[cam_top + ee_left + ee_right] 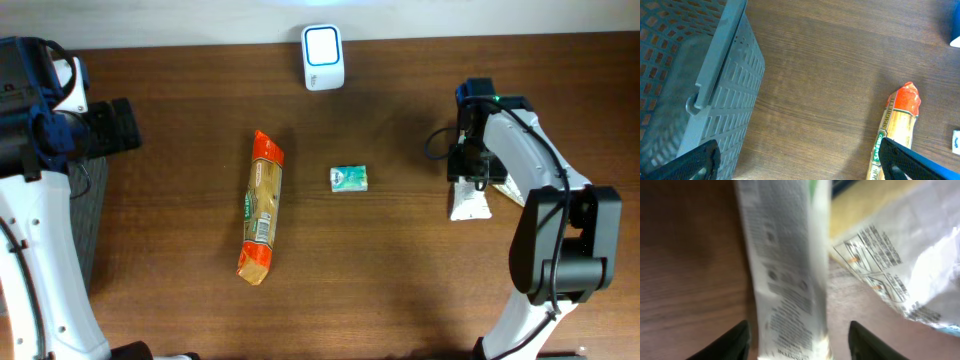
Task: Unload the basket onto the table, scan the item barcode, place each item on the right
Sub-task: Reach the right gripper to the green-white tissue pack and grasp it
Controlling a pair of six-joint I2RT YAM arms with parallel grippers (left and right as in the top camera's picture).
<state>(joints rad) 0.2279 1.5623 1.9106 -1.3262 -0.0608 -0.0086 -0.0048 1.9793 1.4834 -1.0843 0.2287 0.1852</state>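
Observation:
The white scanner [323, 57] with a blue-lit face stands at the table's far edge. A long orange snack pack [262, 207] [897, 130] and a small green packet [349, 179] lie mid-table. At the right, a white printed packet [468, 205] [785, 270] lies on the wood under my right gripper [470, 172] [800, 342], which is open with its fingers on either side of the packet's near end and gaps on both sides. My left gripper [120, 128] [800, 160] hangs wide open and empty at the left, above bare wood.
A grey mesh basket [690, 75] [85, 215] stands at the table's left edge, just left of my left gripper. A crinkled white wrapper [900, 255] with a tan edge lies beside the white packet at the right.

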